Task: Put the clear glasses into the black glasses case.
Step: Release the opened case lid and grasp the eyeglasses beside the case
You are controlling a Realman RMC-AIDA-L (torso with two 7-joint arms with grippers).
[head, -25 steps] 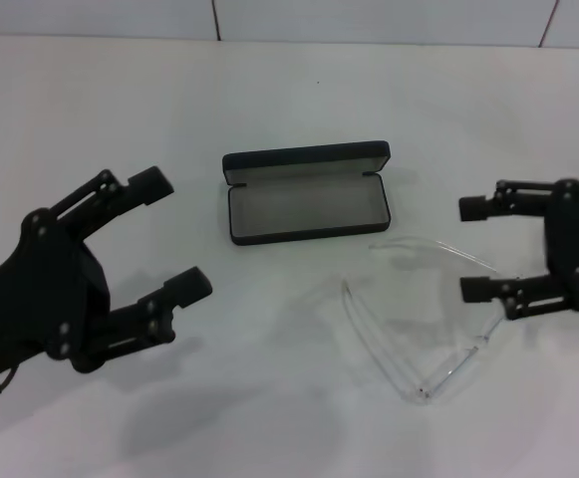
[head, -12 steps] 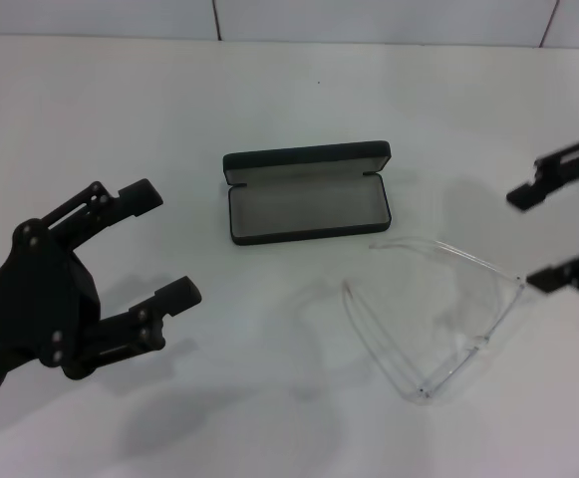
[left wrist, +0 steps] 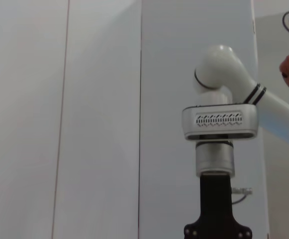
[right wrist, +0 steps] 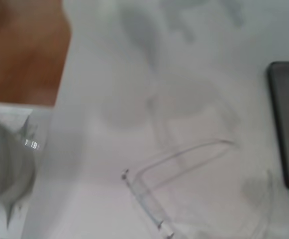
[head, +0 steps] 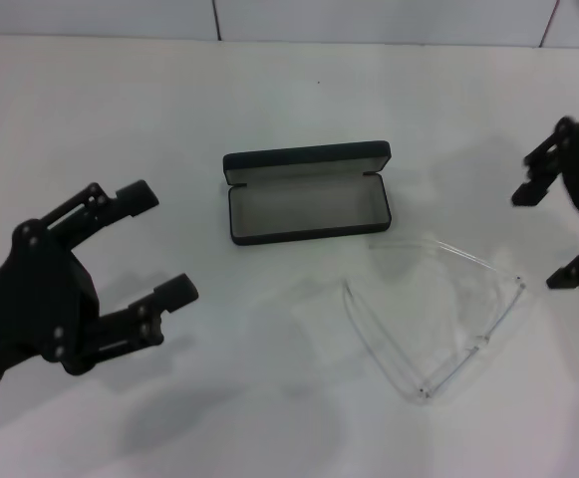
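Note:
The black glasses case (head: 307, 207) lies open at the table's middle, its grey lining bare and its lid standing at the far side. The clear glasses (head: 471, 340) rest on the table just in front and to the right of it, temple arms unfolded towards the case. My right gripper (head: 541, 237) hovers open at the right edge, just right of the glasses and apart from them. On the left, my left gripper (head: 159, 242) is open and holds nothing. The right wrist view looks down on the clear glasses (right wrist: 144, 199) and one end of the case (right wrist: 287, 124).
The white table (head: 289, 90) ends at a tiled wall at the back. Its edge and a brown floor (right wrist: 25, 50) appear in the right wrist view. The left wrist view shows the wall and my right arm (left wrist: 219, 119).
My right gripper has drawn back to the right, away from the glasses. The left gripper has slipped a little to the left. Glasses and case lie where they were.

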